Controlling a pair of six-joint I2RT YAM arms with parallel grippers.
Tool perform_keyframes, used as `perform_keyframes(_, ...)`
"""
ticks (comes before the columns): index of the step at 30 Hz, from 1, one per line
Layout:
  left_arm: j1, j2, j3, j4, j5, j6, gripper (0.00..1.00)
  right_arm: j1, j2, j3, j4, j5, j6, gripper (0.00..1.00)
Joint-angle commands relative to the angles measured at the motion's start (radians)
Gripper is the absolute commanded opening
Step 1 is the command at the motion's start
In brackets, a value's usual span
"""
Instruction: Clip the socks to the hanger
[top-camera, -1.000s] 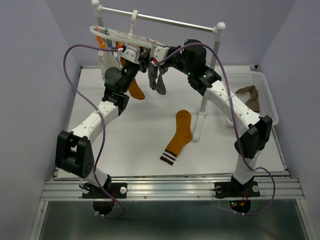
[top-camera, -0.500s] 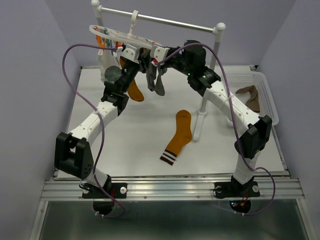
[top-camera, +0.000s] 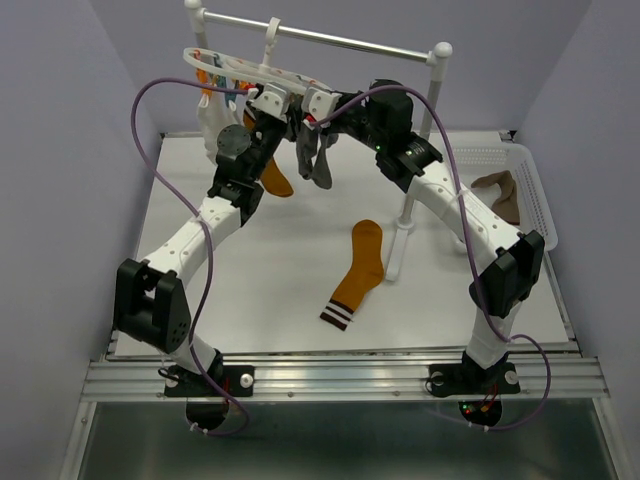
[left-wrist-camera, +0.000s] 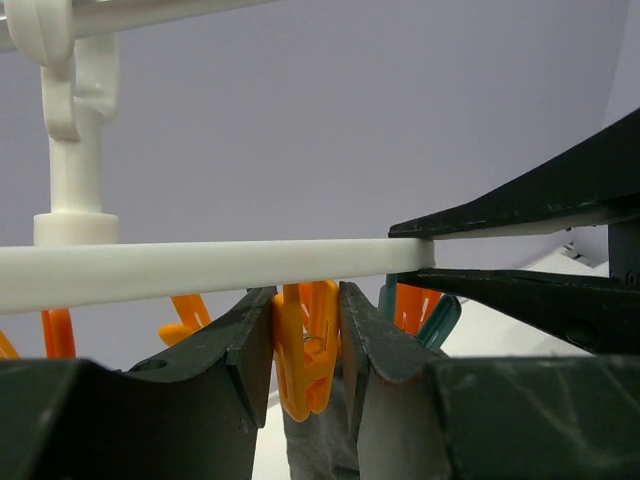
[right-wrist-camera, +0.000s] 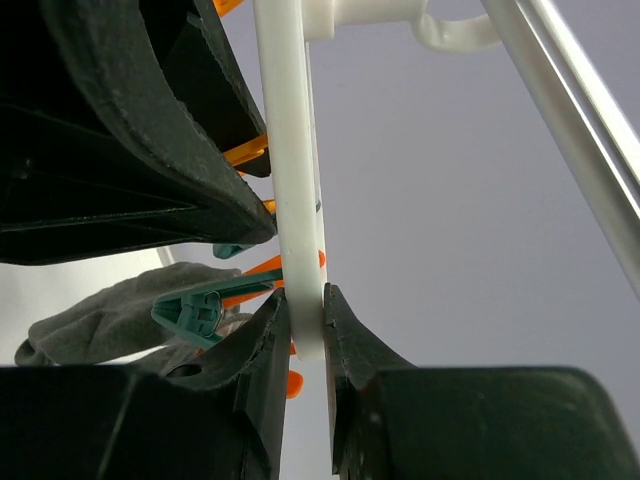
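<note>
On counter (top-camera: 270, 265) mid, mustard sock (top-camera: 358, 270) lies flat. Higher up, left hand (left-wrist-camera: 305, 325) pinches orange clip (left-wrist-camera: 300, 365), grey sock (left-wrist-camera: 320, 450) hanging under it. Just beside, right hand (right-wrist-camera: 303, 315) nipped narrow on hanger (right-wrist-camera: 288, 150) ring. At back, hanger hooked on rail (top-camera: 330, 40).

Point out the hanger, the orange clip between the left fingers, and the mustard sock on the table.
hanger (right-wrist-camera: 290, 150), right wrist view, on its white ring bar.
orange clip (left-wrist-camera: 305, 350), left wrist view, on its body.
mustard sock (top-camera: 360, 265), top view, on its middle.
</note>
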Motion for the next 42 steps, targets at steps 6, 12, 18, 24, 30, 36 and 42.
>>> perform_keyframes(6,-0.013,-0.033,0.117,-0.098,-0.122,-0.292,0.0,0.005,-0.048,-0.004,0.047,0.017,0.071,0.06)
perform_keyframes(12,-0.013,-0.071,0.086,-0.127,-0.172,-0.36,0.0,0.005,-0.043,0.004,0.077,0.034,0.088,0.1)
perform_keyframes(18,-0.013,-0.07,0.092,-0.151,-0.172,-0.389,0.0,0.005,-0.051,-0.007,0.093,0.03,0.097,0.15)
perform_keyframes(24,-0.012,-0.073,0.092,-0.164,-0.206,-0.402,0.0,0.005,-0.057,-0.019,0.097,0.035,0.097,0.26)
perform_keyframes(30,-0.013,-0.079,0.095,-0.173,-0.214,-0.408,0.0,0.005,-0.081,-0.052,0.1,0.024,0.107,0.42)
perform_keyframes(36,-0.013,-0.076,0.103,-0.173,-0.198,-0.408,0.0,0.005,-0.138,-0.107,0.105,0.007,0.113,0.47)
perform_keyframes(42,-0.013,-0.079,0.103,-0.174,-0.201,-0.415,0.0,0.005,-0.181,-0.163,0.099,-0.028,0.096,0.7)
